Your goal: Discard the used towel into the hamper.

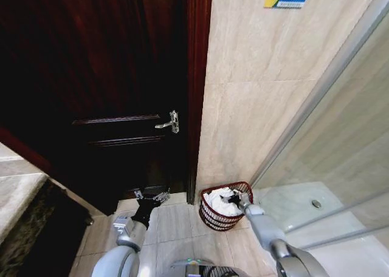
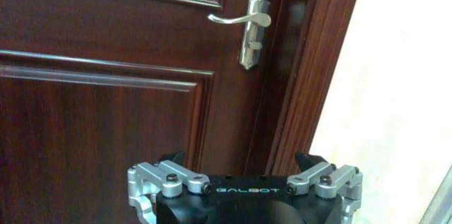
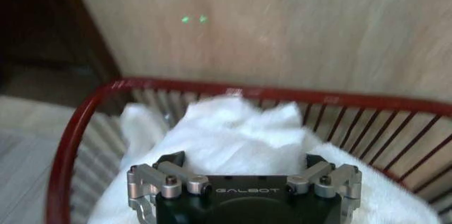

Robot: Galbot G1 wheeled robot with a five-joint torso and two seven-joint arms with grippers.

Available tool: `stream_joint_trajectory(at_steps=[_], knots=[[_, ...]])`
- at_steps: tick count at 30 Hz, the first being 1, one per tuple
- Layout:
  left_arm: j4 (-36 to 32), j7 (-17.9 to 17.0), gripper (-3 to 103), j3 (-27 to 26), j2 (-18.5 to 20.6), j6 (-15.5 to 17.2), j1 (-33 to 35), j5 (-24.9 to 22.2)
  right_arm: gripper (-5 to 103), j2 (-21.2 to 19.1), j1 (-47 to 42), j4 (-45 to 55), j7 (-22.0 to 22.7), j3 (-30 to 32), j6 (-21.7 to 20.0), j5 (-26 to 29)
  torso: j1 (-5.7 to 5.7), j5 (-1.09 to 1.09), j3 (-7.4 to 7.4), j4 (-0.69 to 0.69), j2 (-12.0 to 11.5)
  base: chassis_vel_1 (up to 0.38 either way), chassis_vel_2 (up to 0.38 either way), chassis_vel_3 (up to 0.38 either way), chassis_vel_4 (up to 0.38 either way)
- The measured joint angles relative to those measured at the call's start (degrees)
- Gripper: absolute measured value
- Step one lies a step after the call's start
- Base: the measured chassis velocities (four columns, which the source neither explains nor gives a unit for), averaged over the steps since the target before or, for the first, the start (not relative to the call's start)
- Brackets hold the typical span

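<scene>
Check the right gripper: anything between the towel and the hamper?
Nothing visible. The white towel already lies inside the hamper, beside the tiled wall. The right gripper, open, hangs over it. The left gripper faces the door.

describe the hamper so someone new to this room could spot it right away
Start at the dark wooden door and follow its frame down to the tiled floor. The hamper stands just right of it against the beige wall: a small round red wire basket, holding a white towel.
</scene>
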Motion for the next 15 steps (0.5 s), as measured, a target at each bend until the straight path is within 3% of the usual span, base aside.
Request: stream_joint_trajectory(at_steps=[9, 15], knots=[[0.00, 0.00, 100, 0.01, -0.02, 0.00, 0.00, 0.00, 100, -2.11, -2.35, 1.31, -2.10, -1.45, 0.62, -1.64, 0.01, 0.00, 0.02, -0.01, 0.06, 0.000, 0.000, 0.000, 0.000], [0.00, 0.00, 100, 0.00, -0.01, 0.00, -0.01, 0.00, 100, 1.73, 3.48, -8.67, 0.03, 1.11, 1.10, -8.20, 0.05, 0.00, 0.06, -0.01, 0.08, 0.000, 0.000, 0.000, 0.000]])
